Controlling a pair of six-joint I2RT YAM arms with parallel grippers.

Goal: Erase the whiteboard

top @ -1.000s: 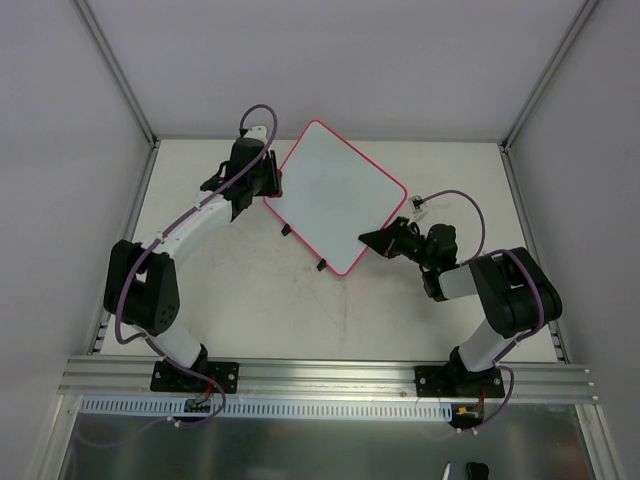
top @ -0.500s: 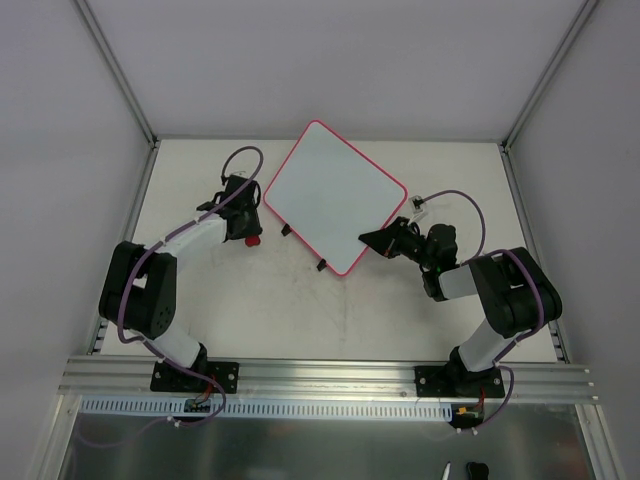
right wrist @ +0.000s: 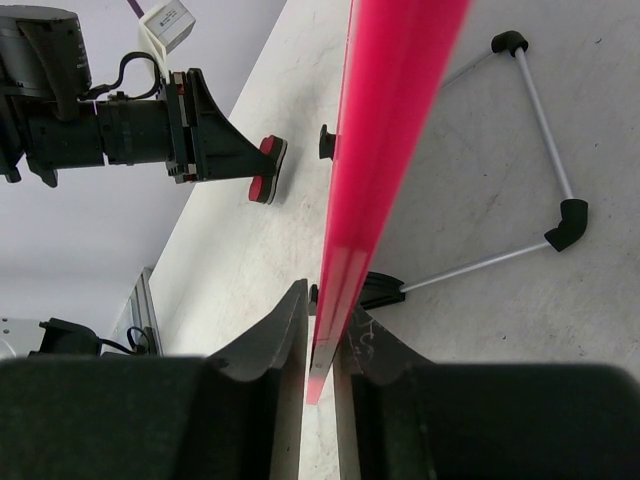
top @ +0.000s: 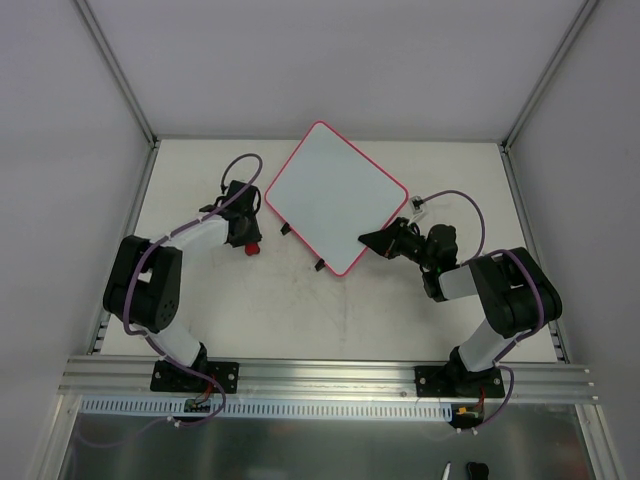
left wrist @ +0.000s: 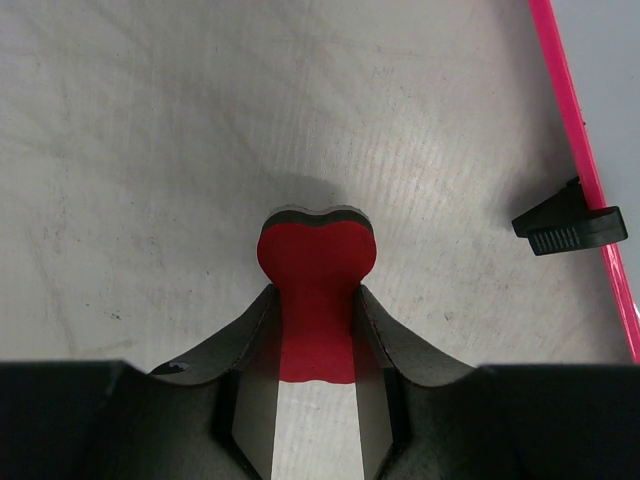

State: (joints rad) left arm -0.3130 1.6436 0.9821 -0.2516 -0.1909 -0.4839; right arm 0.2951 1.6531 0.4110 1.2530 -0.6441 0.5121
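The whiteboard lies turned like a diamond at the table's middle back, its surface plain white inside a red-pink rim. My left gripper sits just left of the board, off its edge. It is shut on the red eraser, whose dark felt side is down on the table. My right gripper is at the board's lower right edge. The rim runs between its fingers, with a thin sliver of gap on one side.
Two black clips stick out from the board's near-left edge; one shows in the left wrist view. A wire stand with black corner pieces props the board from beneath. Grey walls and metal posts enclose the table.
My left arm has drawn back from the board's left corner toward the near side, bringing the eraser down onto the table. The right arm and the board have stayed in place.
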